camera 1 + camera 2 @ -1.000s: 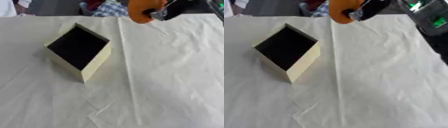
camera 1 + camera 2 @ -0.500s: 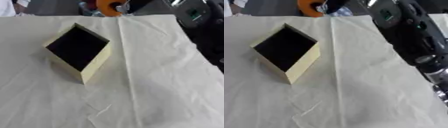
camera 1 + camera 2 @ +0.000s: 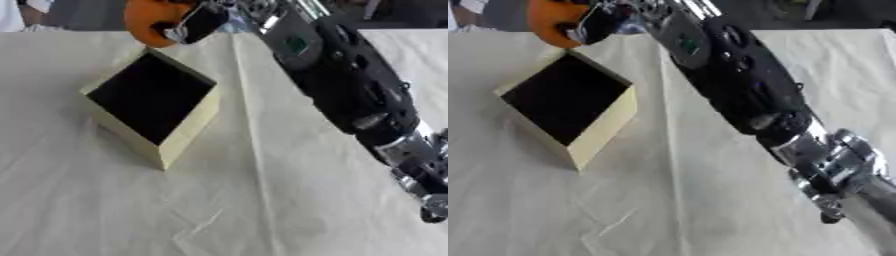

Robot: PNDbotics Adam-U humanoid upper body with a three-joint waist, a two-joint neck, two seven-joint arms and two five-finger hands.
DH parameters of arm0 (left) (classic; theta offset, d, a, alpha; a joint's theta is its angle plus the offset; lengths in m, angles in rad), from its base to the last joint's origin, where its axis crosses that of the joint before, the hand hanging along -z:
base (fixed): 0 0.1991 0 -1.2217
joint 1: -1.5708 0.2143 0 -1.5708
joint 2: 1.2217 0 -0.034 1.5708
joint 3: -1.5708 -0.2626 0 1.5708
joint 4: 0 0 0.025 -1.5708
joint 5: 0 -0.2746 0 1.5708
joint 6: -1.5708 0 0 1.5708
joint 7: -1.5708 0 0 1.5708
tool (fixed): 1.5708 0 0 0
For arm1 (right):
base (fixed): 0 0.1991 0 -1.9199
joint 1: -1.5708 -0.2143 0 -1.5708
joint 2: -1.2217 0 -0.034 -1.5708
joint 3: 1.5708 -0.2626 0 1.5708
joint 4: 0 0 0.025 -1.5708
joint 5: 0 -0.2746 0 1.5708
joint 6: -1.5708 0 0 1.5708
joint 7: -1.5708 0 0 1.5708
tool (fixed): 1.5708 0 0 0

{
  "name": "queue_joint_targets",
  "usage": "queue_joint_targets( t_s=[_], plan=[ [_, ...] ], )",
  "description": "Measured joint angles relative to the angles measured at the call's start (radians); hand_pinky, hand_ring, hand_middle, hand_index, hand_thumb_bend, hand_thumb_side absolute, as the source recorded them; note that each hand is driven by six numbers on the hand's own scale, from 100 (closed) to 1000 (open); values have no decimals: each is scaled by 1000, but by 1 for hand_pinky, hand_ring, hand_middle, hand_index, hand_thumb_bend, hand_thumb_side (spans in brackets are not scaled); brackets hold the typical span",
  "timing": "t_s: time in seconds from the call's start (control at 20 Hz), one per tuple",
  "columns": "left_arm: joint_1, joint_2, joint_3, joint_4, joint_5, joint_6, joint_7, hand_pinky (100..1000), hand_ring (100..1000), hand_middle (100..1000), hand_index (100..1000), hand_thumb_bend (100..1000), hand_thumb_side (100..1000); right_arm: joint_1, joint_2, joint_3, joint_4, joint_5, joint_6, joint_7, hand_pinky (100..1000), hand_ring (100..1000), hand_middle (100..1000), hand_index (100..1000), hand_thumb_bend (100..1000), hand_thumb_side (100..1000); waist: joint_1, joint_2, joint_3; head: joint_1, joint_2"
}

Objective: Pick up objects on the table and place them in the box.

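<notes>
A: Where is the orange object (image 3: 147, 21)?

B: Upper left of frame — the right hand (image 3: 199, 22) has its fingers curled round it, above the open box's (image 3: 154, 106) far corner.

A: And the box?

B: Left of centre, on the white cloth (image 3: 262, 200).

Stereo head camera, looking down

Both eyes face the cloth-covered table (image 3: 262, 200) from above; they share the box (image 3: 153, 102), shifted slightly sideways between them.

Creased matt cloth (image 3: 289, 200) under the box (image 3: 188, 127), box walls pale matt card, orange object (image 3: 144, 20) smooth, arm (image 3: 737, 95) glossy black plastic, silver metal joint.
</notes>
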Motion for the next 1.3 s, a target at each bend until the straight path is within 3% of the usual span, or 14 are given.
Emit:
queue_joint_targets(
  t_s=[0.65,1.15,1.3],
  plan=[
    [-49,6,-28,0,56,-31,-43,704,739,742,732,102,758,0,105,22,127,142,-15,-85,264,450,335,486,231,100,-12,24,37,-38,-17],
    [-46,5,-28,0,57,-19,-64,702,742,743,731,100,765,56,111,46,158,204,-30,-84,279,454,340,487,260,100,-18,28,25,-37,-18],
    [-44,5,-28,0,54,-14,-70,701,742,743,731,100,767,65,107,55,151,210,-40,-71,340,465,381,514,291,100,-18,28,23,-35,-18]
  ],
)
